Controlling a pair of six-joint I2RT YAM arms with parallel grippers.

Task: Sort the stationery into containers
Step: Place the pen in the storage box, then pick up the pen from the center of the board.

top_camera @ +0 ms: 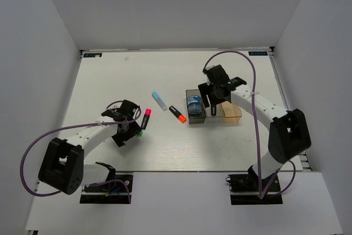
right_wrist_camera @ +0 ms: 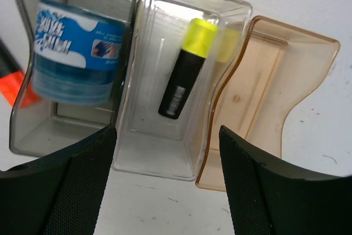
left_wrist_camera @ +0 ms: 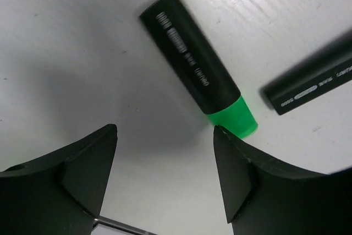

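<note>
My left gripper (top_camera: pixel 131 127) (left_wrist_camera: pixel 165 152) is open and empty, low over the table, just short of a green-ended highlighter (left_wrist_camera: pixel 195 67) (top_camera: pixel 141 133). A pink-ended highlighter (top_camera: pixel 146 118) lies beside it; its black body shows in the left wrist view (left_wrist_camera: pixel 313 81). A light-blue stick (top_camera: pixel 160 100) and an orange-ended highlighter (top_camera: pixel 177 114) lie mid-table. My right gripper (top_camera: pixel 216 98) (right_wrist_camera: pixel 168 136) is open and empty above the clear bin (right_wrist_camera: pixel 159 152), which holds a yellow-ended highlighter (right_wrist_camera: pixel 187 70). The dark grey bin (right_wrist_camera: pixel 33 136) (top_camera: pixel 197 119) holds the blue-and-white item (right_wrist_camera: pixel 74 53) (top_camera: pixel 193 104). The tan-orange bin (right_wrist_camera: pixel 258 108) (top_camera: pixel 234 114) is empty. No pale-yellow stick shows.
The three bins stand side by side right of centre. White walls enclose the table (top_camera: pixel 110 81) on three sides. Purple cables loop from both arms.
</note>
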